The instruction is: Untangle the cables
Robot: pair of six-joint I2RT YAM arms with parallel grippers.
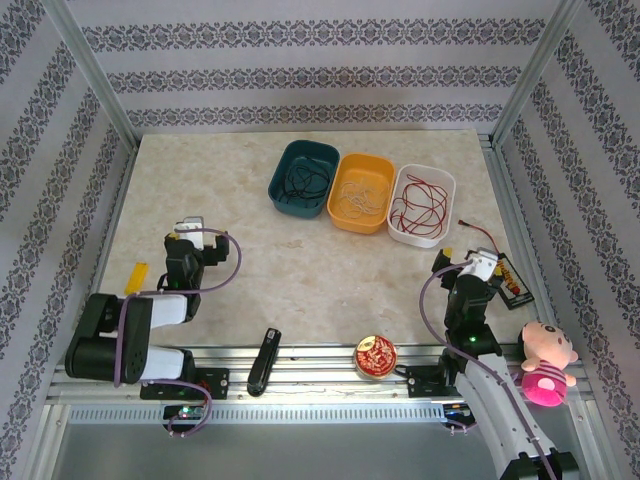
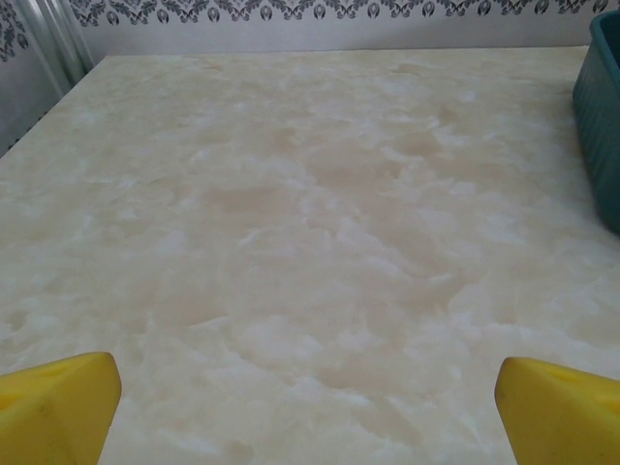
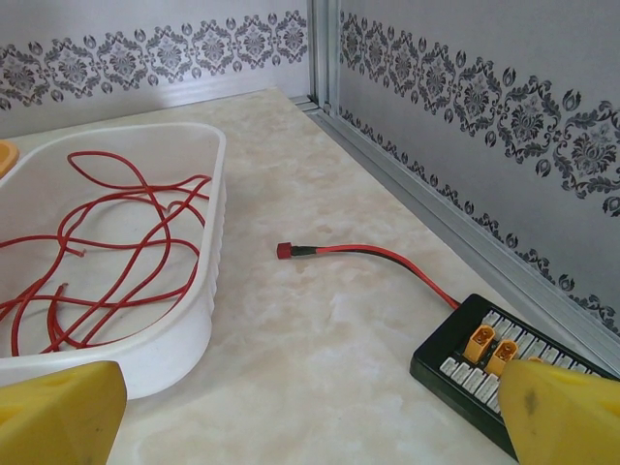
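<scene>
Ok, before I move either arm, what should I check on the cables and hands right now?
1. The left hand is open and empty: ok.
2. The right hand is open and empty: ok.
3. Only red cables lie in the white bin: ok.
4. The black cables are in the teal bin and the white cables in the orange bin: ok.
5. Strands in each bin are free of knots: cannot tell, the loops overlap.
6. The way ahead of the right hand is free: not ok, the red-and-black lead from the black board lies there.
</scene>
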